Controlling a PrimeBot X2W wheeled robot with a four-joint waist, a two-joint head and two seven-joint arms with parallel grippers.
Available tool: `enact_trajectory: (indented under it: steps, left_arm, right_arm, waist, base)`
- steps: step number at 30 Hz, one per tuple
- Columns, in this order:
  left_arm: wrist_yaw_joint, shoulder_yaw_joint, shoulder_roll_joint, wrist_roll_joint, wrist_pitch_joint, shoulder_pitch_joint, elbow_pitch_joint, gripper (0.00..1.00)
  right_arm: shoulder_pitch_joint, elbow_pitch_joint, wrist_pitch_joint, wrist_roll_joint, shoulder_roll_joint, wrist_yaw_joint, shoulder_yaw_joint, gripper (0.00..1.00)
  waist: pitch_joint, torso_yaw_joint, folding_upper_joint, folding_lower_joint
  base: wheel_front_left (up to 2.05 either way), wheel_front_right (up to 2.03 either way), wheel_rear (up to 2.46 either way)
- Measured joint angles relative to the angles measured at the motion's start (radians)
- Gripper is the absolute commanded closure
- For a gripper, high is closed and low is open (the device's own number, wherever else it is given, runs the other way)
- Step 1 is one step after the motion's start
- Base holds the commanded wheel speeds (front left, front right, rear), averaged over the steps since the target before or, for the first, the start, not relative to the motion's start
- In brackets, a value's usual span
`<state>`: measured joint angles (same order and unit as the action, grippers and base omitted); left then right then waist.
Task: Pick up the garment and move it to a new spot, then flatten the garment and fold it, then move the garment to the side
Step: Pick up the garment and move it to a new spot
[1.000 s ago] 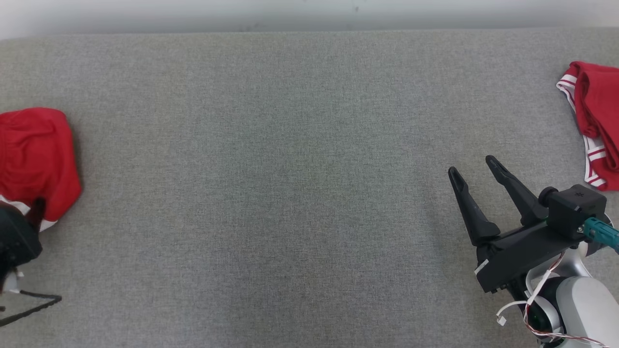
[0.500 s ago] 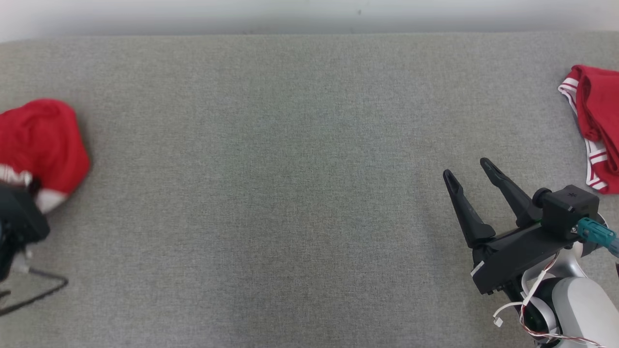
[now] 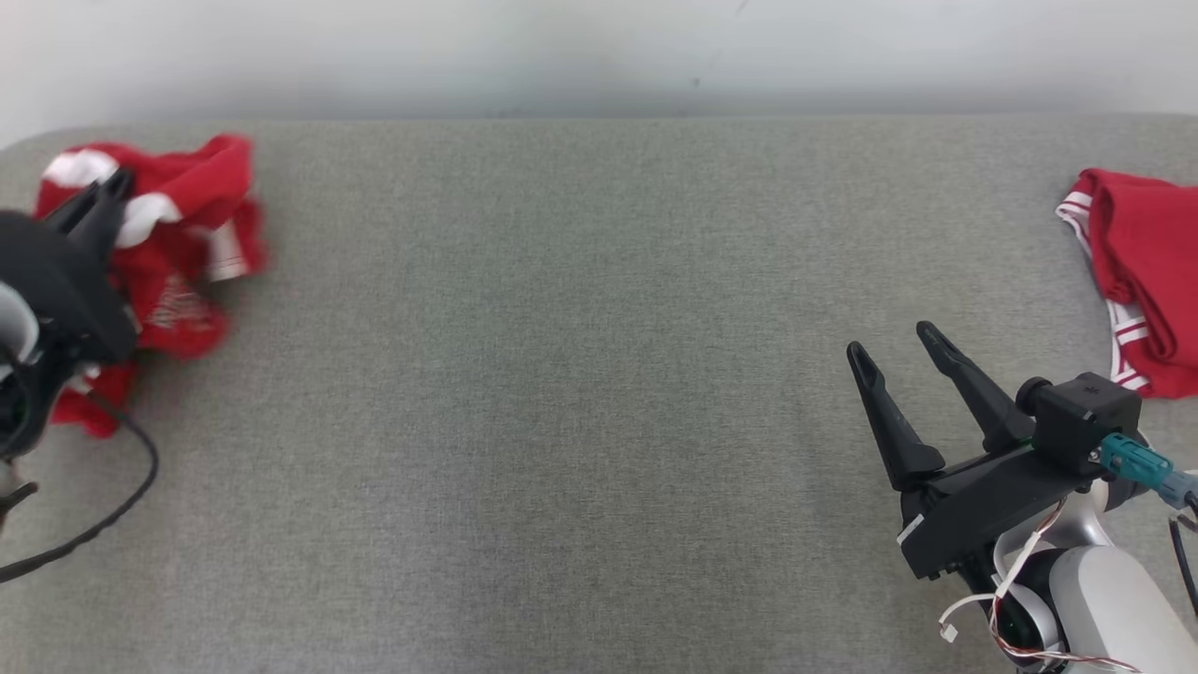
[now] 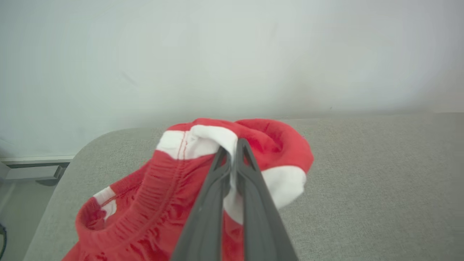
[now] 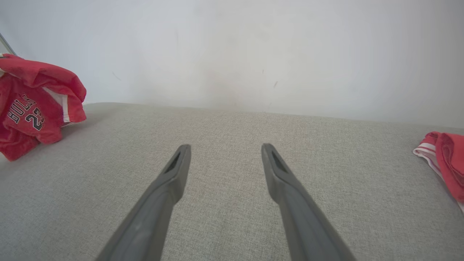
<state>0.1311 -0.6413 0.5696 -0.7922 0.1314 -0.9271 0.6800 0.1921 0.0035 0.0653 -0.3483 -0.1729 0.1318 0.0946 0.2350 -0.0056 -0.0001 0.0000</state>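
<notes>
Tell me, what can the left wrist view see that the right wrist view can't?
Left wrist view: the left gripper pinched shut on the white trim of the red garment, and its gathered waistband. Right wrist view: the right gripper open with nothing in it, the BULLS 23 print on that garment, and a second red garment at the right edge. Both: the held garment, the grey cushion and the pale wall.

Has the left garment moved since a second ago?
Yes: held by the left gripper, the garment now shows nearer the grey surface's far edge, and further right.
</notes>
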Motion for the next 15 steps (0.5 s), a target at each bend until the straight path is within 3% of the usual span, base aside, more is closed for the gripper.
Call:
enact_trajectory:
  steps: [9, 15]
  left_arm:
    - [0.000, -0.067, -0.002, -0.031, 0.031, -0.006, -0.188, 1.00]
    - [0.000, -0.102, -0.045, -0.094, 0.036, 0.033, -0.293, 1.00]
  right_arm:
    - [0.001, 0.044, -0.036, -0.014, 0.016, 0.000, -0.003, 0.00]
    - [0.001, 0.074, -0.062, -0.021, 0.030, 0.000, -0.006, 0.00]
  waist:
    - [-0.021, -0.045, 0.0000, 0.0000]
    - [-0.032, -0.090, 0.0000, 0.0000]
  base:
    - [0.00, 0.00, 0.00]
    - [0.00, 0.00, 0.00]
